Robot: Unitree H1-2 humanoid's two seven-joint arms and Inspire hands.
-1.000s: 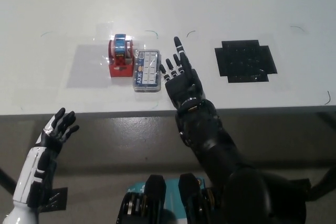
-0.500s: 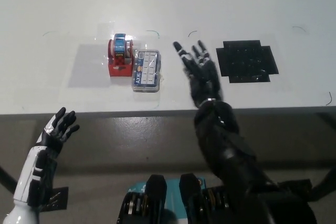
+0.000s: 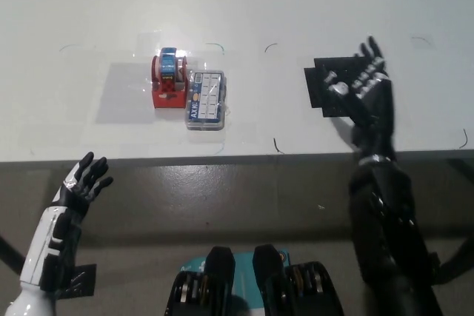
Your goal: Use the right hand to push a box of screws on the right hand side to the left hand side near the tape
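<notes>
Nearest, at the lower left and short of the table's near edge, the robot's white left hand [image 3: 83, 180] rests with its dark fingers loosely spread and nothing in them. It hangs over the grey floor, well apart from everything on the table.

The wide white table [image 3: 311, 5] fills the upper part of the view, its near edge running across the middle. Just past that edge on the right, the black right hand [image 3: 364, 94] is raised on its forearm with the fingers apart and slightly curled, holding nothing. It stands over the near right part of one flat black cross-shaped mat [image 3: 329, 83], which lies on the right side of the table.

On the left side, well apart from the right hand, lies one small clear plastic box of screws [image 3: 206, 100] with a gridded lid and a blue label strip along its left edge. It sits flat, its long side running near to far. Just beside it on the left, touching or nearly so, stands one red tape dispenser [image 3: 169, 79] carrying a roll with a blue and white band; the dispenser reaches a little farther back than the box.

A few thin dark curved marks [image 3: 277, 146] are scattered on the table top.
</notes>
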